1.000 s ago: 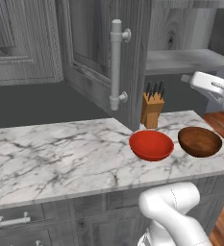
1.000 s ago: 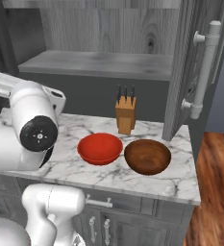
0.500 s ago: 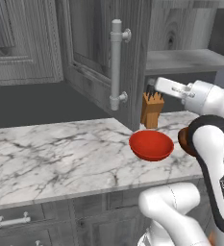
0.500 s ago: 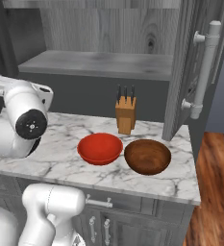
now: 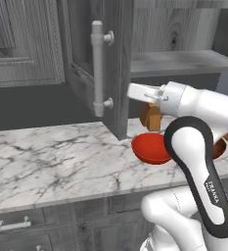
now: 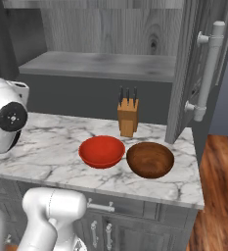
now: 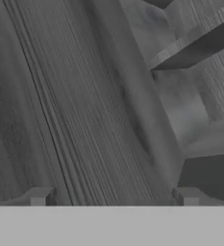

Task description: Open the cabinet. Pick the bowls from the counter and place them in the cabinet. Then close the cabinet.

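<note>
Swinging left since a second ago, your gripper (image 5: pixel 133 90) now sits beside the open cabinet (image 5: pixel 116 59) door, jaws spread wide and empty, facing grey wood grain. Both bowls rest on the marble counter (image 6: pixel 52 147): glossy red bowl (image 6: pixel 102 151), wooden brown bowl (image 6: pixel 150 159), empty.

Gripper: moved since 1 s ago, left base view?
Yes. The gripper has swung leftward, from right of the knife block to past it, up against the open cabinet door.
</note>
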